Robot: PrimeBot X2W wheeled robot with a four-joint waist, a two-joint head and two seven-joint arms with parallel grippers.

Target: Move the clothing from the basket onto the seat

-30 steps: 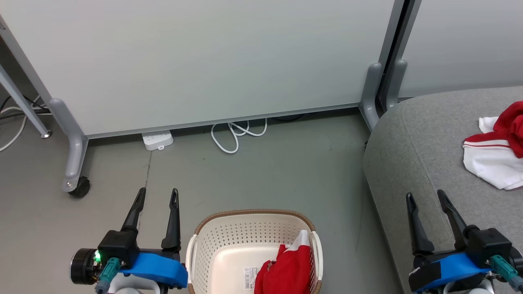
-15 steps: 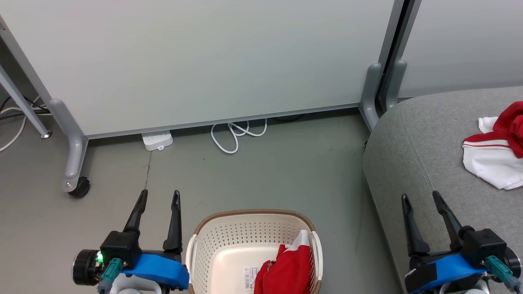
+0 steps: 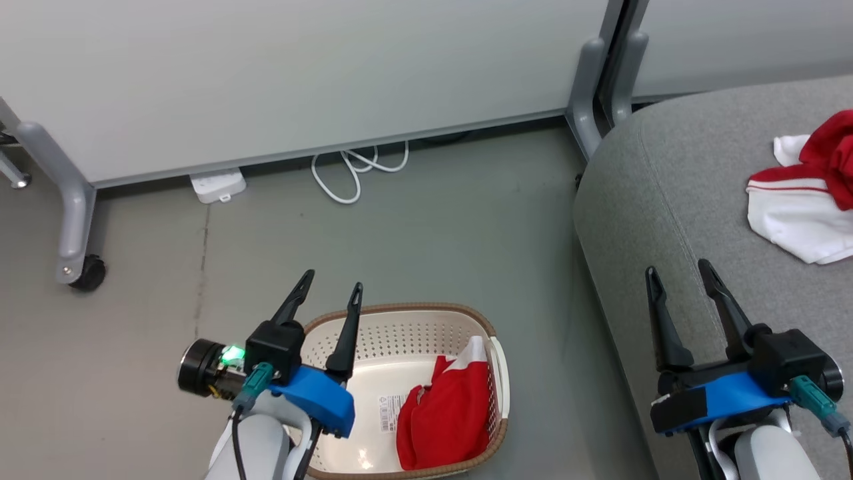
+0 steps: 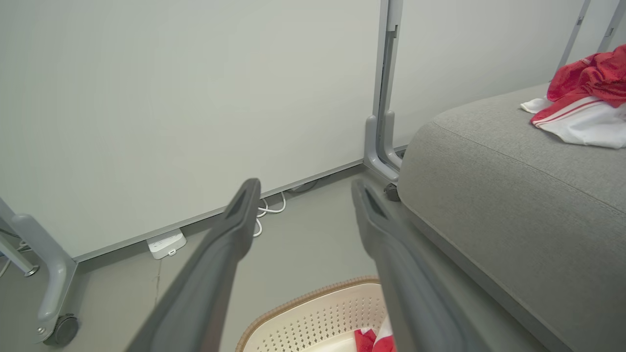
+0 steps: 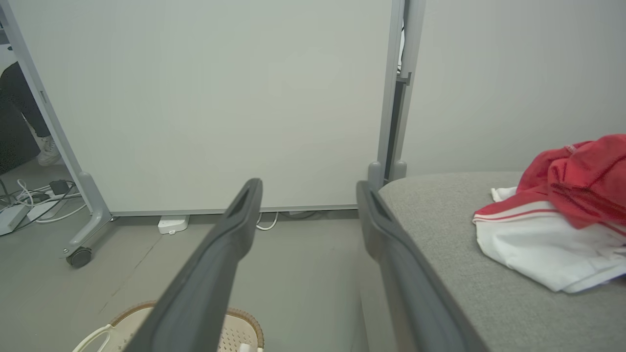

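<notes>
The cream basket (image 3: 413, 333) stands on the floor at the bottom centre. One piece of red and white clothing (image 3: 443, 417) lies against its right wall. My left gripper (image 3: 333, 280) hangs open above the basket's left rim with nothing between its fingers. In the left wrist view the left gripper (image 4: 305, 183) points past the basket (image 4: 313, 318) toward the wall. The grey seat (image 3: 666, 200) fills the right side, and another red and white garment (image 3: 800, 200) lies on it. My right gripper (image 3: 676, 267) is open and empty over the seat's front left edge. The right wrist view has the right gripper (image 5: 308, 183) beside that garment (image 5: 562, 220).
Pale partition panels stand behind on grey feet, one with a caster (image 3: 83, 273). A white power strip (image 3: 216, 187) and a coiled white cable (image 3: 350, 173) lie at the wall's foot. More cables (image 5: 29, 205) and a person's shoe (image 5: 46, 151) show at the far left.
The head camera has tilted down and turned, shifting the whole picture. My left gripper has moved right, from beside the basket to above its left rim. Both grippers stay open.
</notes>
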